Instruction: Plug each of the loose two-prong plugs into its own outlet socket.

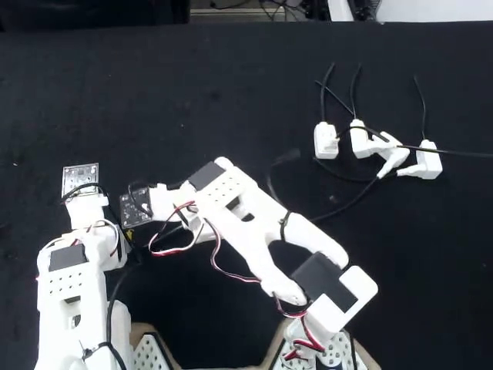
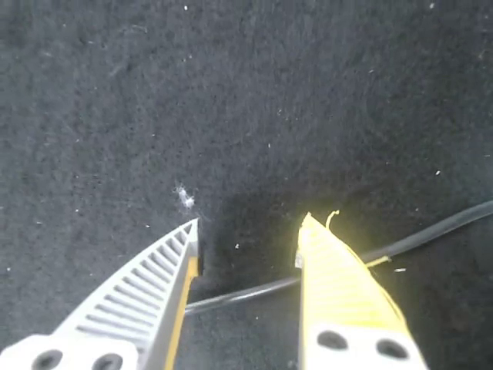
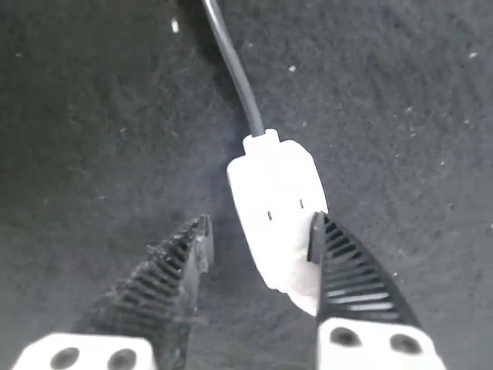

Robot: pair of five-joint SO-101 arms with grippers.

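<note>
my right gripper apart, straddling white socket piece; one finger touching its side, not clamped. piece is smooth hard plastic, rounded block, two small slots on face, grey cord leaving one end. i judge it light, slippery, cord springy enough to twist it; i'd grip across flat sides near cord end. my left gripper also apart, over fuzzy black cloth, thin black cable crossing between fingers. loose white plugs clustered far right on table, well apart from both.
</note>
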